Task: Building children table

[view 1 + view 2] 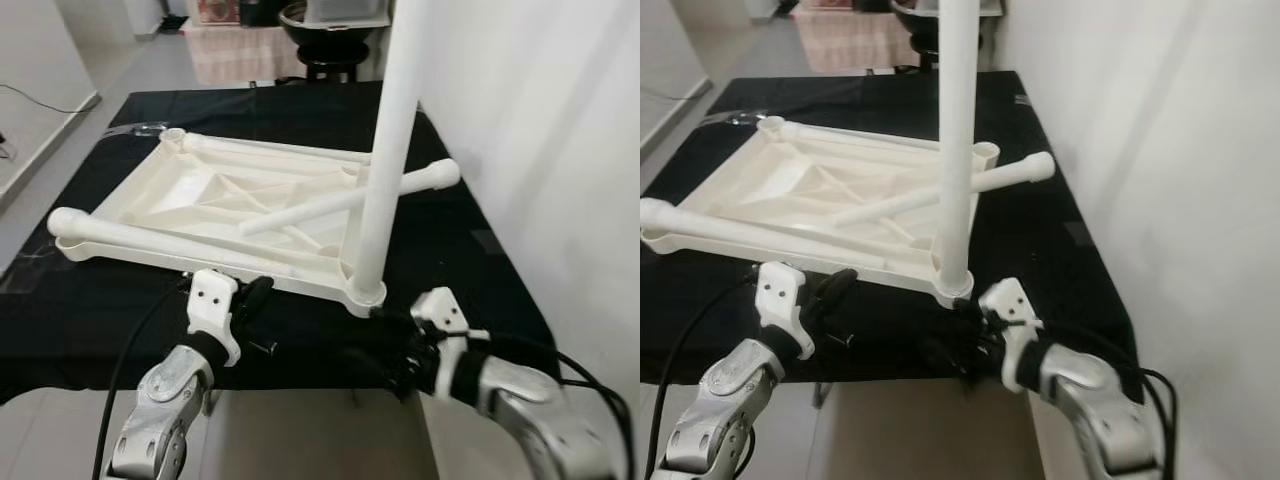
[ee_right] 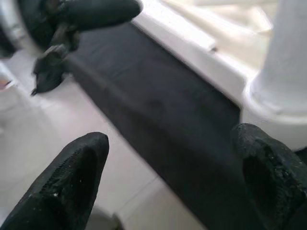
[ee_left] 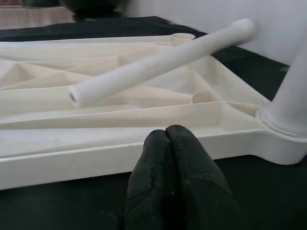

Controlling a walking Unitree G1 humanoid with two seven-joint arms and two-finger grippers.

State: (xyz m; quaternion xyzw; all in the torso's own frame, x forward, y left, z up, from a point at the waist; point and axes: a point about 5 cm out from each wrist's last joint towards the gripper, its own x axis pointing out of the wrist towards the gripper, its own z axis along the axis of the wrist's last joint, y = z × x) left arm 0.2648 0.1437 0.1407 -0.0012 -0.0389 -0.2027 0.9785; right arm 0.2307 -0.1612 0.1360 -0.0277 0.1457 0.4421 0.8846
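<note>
The white tabletop (image 1: 215,205) lies upside down on a black cloth (image 1: 450,240), ribbed underside facing up. One table leg (image 1: 385,150) stands upright in the corner socket (image 1: 366,294) nearest the right gripper. A second, loose leg (image 1: 350,198) lies slantwise across the underside, its rounded end overhanging the tabletop's far right edge. A third leg (image 1: 130,236) lies along the near edge, its rounded end at the near left corner, and a fourth (image 1: 270,148) lies along the far edge.

The left gripper (image 1: 252,300) sits just in front of the tabletop's near edge, left of the upright leg, over the black cloth. In the left wrist view its fingertips (image 3: 168,143) are pressed together with nothing between them, pointing at the near edge wall; whether they touch it cannot be told.

The right gripper (image 2: 172,167) is low at the near edge of the cloth, just below and in front of the socket holding the upright leg. Its fingers (image 2: 72,177) stand wide apart, holding nothing; the socket base lies just beyond one fingertip.

Open room: the cloth is bare to the right of the tabletop, up to a white wall (image 1: 560,130) running close along that side. A narrow strip of cloth remains between the tabletop's near edge and the cloth's front edge, where both grippers sit. Beyond the far end, a dark stool (image 1: 330,50) and a low table draped with a pinkish cloth (image 1: 240,50) are on the floor.
</note>
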